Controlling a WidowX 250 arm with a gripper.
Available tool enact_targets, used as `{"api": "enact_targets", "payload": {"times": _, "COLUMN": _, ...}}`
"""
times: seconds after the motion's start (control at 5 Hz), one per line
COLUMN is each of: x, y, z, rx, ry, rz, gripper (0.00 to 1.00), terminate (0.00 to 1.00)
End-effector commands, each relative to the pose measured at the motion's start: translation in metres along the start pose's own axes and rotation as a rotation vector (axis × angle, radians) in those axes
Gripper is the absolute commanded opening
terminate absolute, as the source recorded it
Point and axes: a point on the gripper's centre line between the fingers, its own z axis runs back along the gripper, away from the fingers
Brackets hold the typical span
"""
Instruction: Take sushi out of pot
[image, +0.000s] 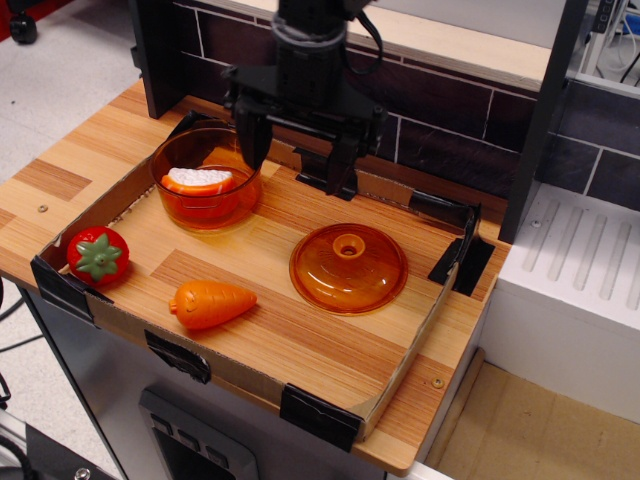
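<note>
Clearly, the task is only at its beginning, because nothing is taken out yet. Nearest to the camera, on the worktop (300, 345), lies the carrot (211, 303), and a little to the left of it the strawberry (98, 255); both are apart from everything else and have no part in the job. Further in, on the right side, the lid (348, 267) rests flat with its knob up, so the pot (207, 178) is already uncovered (this is one thing less to do). The pot stands in the far left part of the tray, and the sushi (199, 183) lies inside it, white rice side up, leaning near the left wall. Behind and above, the claw (297, 150) hangs with its fingers spread wide and holds nothing; the finger on the camera's left is over the right rim of the pot. What is left, I judge: to move over the sushi, go down, close on it, lift it and place it outside.
</note>
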Motion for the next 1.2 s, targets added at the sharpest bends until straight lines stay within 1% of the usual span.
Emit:
{"api": "enact_targets", "payload": {"times": 0.0, "x": 0.029, "y": 0.028, "z": 0.022, "rx": -0.149, "ry": -0.017, "rz": -0.456, "gripper": 1.00, "terminate": 0.00}}
{"api": "enact_targets", "payload": {"times": 0.2, "x": 0.034, "y": 0.051, "z": 0.043, "rx": -0.188, "ry": -0.020, "rz": -0.704, "gripper": 1.00, "terminate": 0.00}}
{"api": "enact_targets", "payload": {"times": 0.4, "x": 0.037, "y": 0.075, "z": 0.059, "rx": -0.281, "ry": -0.010, "rz": -0.803, "gripper": 1.00, "terminate": 0.00}}
{"api": "enact_targets", "payload": {"times": 0.6, "x": 0.036, "y": 0.089, "z": 0.051, "rx": -0.309, "ry": 0.010, "rz": -0.878, "gripper": 1.00, "terminate": 0.00}}
{"api": "enact_targets", "payload": {"times": 0.8, "x": 0.030, "y": 0.091, "z": 0.033, "rx": -0.281, "ry": 0.008, "rz": -0.958, "gripper": 1.00, "terminate": 0.00}}
{"api": "enact_targets", "payload": {"times": 1.0, "x": 0.029, "y": 0.093, "z": 0.016, "rx": -0.202, "ry": 0.021, "rz": -0.978, "gripper": 1.00, "terminate": 0.00}}
